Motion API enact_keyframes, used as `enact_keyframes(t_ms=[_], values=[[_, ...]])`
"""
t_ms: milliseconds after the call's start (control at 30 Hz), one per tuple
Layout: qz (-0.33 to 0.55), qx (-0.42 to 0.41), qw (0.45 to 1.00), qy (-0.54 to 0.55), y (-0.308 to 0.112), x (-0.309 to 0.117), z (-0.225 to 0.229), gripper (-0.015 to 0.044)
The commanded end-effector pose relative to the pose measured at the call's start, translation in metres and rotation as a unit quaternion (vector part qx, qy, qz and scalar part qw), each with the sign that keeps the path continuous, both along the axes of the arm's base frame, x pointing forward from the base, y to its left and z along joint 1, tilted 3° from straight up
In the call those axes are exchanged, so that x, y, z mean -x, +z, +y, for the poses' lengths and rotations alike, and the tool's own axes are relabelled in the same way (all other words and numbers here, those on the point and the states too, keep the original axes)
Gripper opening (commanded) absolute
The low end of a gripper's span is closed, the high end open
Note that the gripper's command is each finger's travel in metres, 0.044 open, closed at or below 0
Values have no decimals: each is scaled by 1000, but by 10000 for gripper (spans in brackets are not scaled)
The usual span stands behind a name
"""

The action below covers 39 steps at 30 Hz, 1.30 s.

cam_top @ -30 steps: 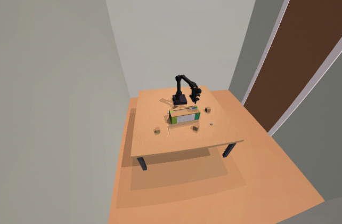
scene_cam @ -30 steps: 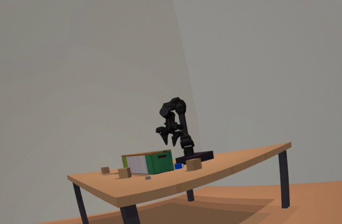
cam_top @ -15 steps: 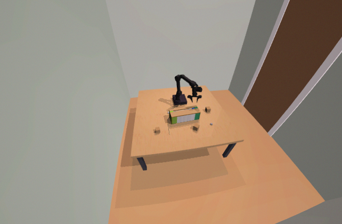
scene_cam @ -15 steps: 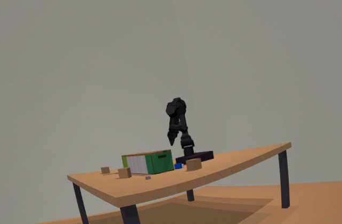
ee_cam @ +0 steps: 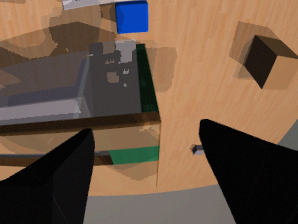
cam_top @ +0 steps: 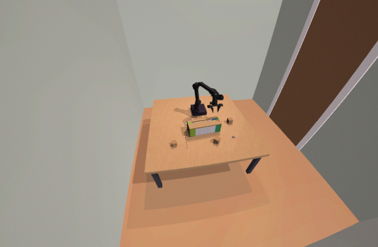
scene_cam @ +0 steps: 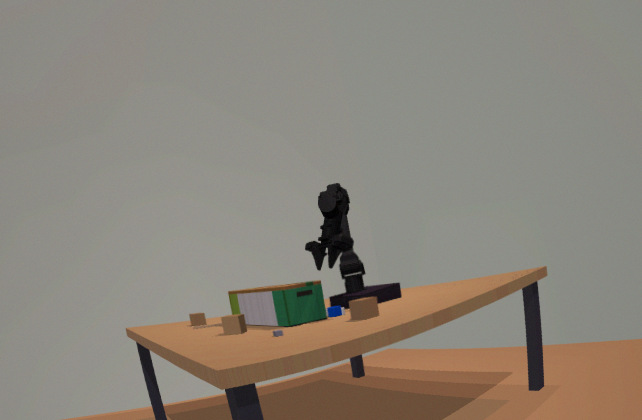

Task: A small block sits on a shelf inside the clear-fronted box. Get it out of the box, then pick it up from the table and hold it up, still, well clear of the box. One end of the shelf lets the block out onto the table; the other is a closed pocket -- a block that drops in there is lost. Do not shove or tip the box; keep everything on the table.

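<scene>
My gripper [cam_top: 215,111] [scene_cam: 325,268] [ee_cam: 147,132]: fingers spread, raised | small grey block [cam_top: 233,136] [scene_cam: 278,333] [ee_cam: 197,149]: below my fingertips, on the table [cam_top: 168,159] [scene_cam: 305,350] [ee_cam: 185,100], apart from the clear-fronted box [cam_top: 205,130] [scene_cam: 302,306] [ee_cam: 134,155] | shelf contents: cannot tell

A matte black, segmented arm with rounded joints [cam_top: 205,85] [scene_cam: 351,260] is being carried by a dark purple-black, square-edged base [cam_top: 202,113] [scene_cam: 391,292], black tapered fingers [cam_top: 219,108] [scene_cam: 318,258] being included

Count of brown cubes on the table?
3. One beyond the box's green end; one near that end, on the side away from the arm's base; one past the lime end. More could hide behind the box.
</scene>
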<state>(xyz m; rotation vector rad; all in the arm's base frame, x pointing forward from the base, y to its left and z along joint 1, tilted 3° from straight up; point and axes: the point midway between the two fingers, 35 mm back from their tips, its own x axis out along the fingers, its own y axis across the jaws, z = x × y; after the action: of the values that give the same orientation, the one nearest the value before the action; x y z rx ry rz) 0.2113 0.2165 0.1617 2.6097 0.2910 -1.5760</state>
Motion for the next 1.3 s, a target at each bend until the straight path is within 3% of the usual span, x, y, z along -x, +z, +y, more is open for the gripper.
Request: enact_keyframes(t_ms=[0, 233, 1267], values=[[-5, 4, 1000, 7, -8, -2, 1, 285], [-5, 4, 1000, 7, -91, -8, 0, 285], [-5, 4, 1000, 7, -131, -10, 5, 285]])
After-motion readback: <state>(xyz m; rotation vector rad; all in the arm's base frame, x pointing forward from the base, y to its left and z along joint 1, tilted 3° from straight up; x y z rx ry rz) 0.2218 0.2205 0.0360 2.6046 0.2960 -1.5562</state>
